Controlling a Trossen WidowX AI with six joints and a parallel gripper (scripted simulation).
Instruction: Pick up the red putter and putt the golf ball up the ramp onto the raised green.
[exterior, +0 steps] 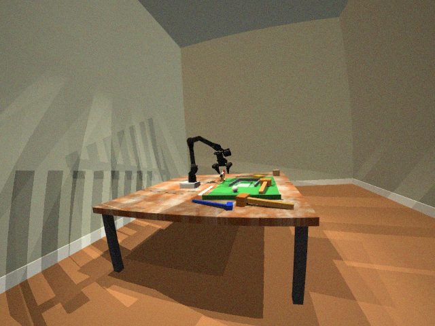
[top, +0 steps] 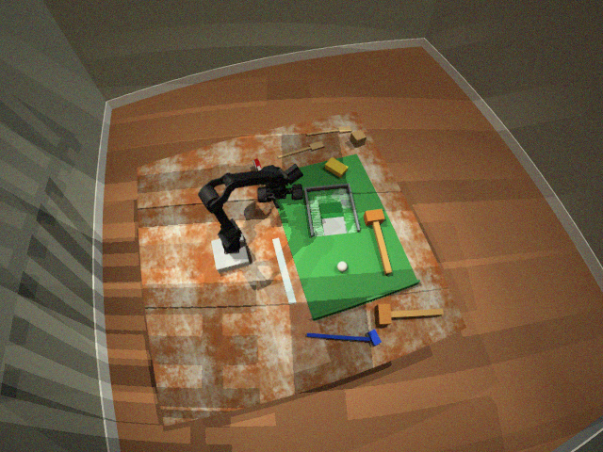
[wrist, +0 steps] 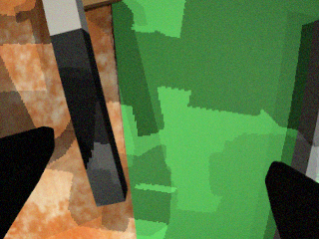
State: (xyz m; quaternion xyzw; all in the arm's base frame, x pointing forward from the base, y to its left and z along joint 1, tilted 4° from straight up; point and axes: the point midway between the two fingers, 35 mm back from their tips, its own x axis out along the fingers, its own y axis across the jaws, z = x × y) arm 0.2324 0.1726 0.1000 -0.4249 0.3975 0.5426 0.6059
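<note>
Since nothing is gripped yet, we judge the task barely begun: grasp, swing and putt all remain.

Off the near edge of the flat green putting mat (top: 350,292), a blue putter (top: 340,336) and a tan wooden mallet (top: 406,314) lie on the mottled rust-and-white table (top: 194,350), close to its front rim. On the mat's near half the white golf ball (top: 341,266) sits untouched. An orange mallet (top: 381,240) lies beside it along the mat's right side, so the open lane is straight ahead to the ramp.

Mid-mat stands the grey-walled ramp and raised green (top: 308,214), with no ball on it.

At the mat's far-left corner the black gripper (top: 281,193) hovers with fingers spread wide and holding nothing. Just off the mat's left edge below them lies a grey-and-dark bar (wrist: 83,94), which we take for the shaft of the red putter (top: 256,164); only its red tip shows past the arm. The shaft sits close to the mat's edge, leaving one finger little room on that side.
</note>
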